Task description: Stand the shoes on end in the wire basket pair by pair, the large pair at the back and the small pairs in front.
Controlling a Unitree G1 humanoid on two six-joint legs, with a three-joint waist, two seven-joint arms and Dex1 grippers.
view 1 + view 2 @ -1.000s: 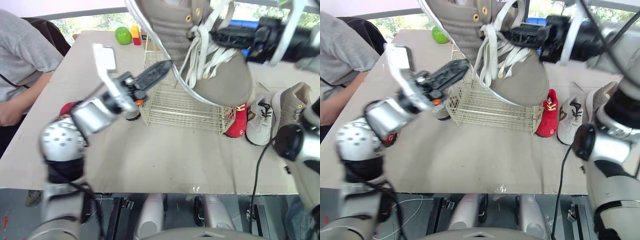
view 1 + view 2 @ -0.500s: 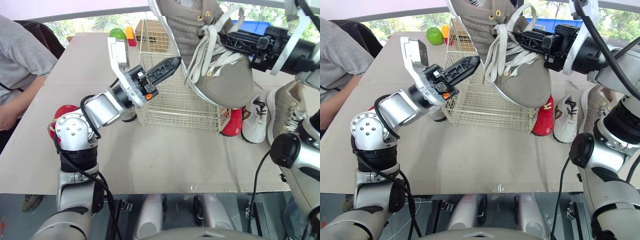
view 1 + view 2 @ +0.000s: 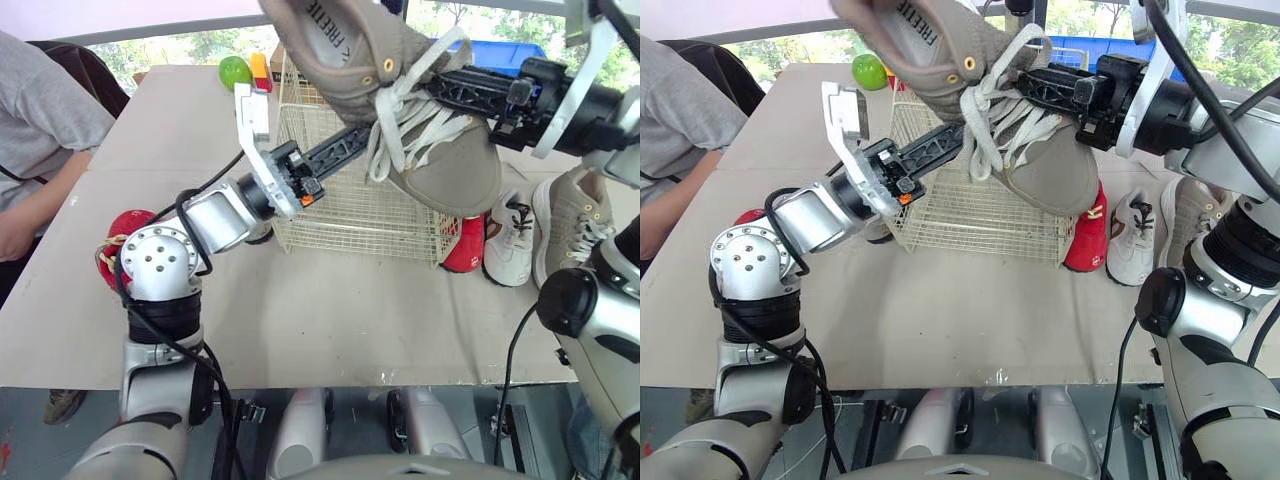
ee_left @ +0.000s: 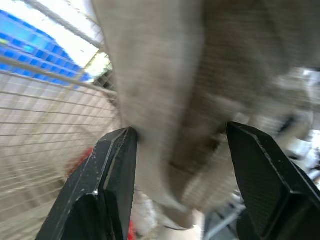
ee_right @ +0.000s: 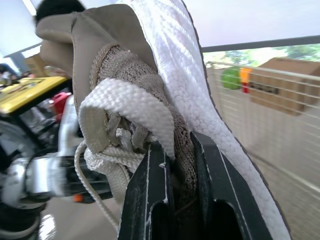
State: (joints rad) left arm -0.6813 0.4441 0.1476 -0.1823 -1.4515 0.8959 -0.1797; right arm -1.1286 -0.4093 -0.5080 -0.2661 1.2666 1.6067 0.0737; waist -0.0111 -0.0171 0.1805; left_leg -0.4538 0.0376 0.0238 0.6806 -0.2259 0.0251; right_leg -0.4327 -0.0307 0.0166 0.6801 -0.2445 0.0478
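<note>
A large grey-tan shoe [image 3: 420,110] with white laces hangs tilted in the air above the wire basket [image 3: 350,210], heel up and to the left. My right gripper [image 3: 445,88] is shut on the shoe's tongue and laces, as the right wrist view shows [image 5: 182,165]. My left gripper [image 3: 350,145] reaches in from the left under the shoe. In the left wrist view it [image 4: 180,131] is open, with the shoe's side [image 4: 165,100] between its fingers. The other large shoe [image 3: 580,220], a small white shoe [image 3: 515,245] and a small red shoe [image 3: 465,245] lie right of the basket.
Another red shoe [image 3: 120,235] lies on the table left of my left arm. A green apple [image 3: 235,70] and a yellow block [image 3: 262,68] sit at the far edge behind the basket. A person in grey [image 3: 40,120] sits at the left. A blue bin [image 3: 500,50] stands behind.
The large shoe has tipped flatter, its heel swinging up and left. My left gripper has reached further right, up to the shoe. The camera has shifted as well.
</note>
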